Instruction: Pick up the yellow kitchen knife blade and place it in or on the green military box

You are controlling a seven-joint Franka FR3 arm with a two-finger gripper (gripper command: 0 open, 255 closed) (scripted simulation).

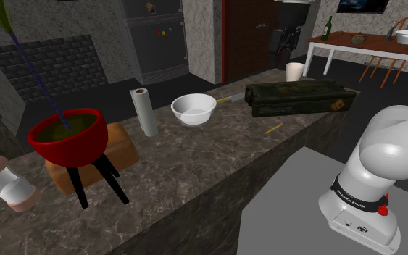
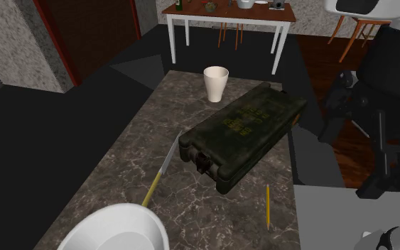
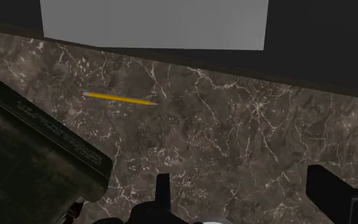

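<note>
Approach step, nothing grasped; gripper (image 3: 244,197) fingers wide apart, empty, over counter beside green box (image 2: 244,135); yellow-handled knife (image 2: 164,167) lies flat just beside box's opposite side; next: cross box, descend on handle.

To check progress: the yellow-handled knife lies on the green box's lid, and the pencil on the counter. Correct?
No. The second exterior view shows the knife on the counter beside the green box, not on it. The pencil is on the counter.
</note>
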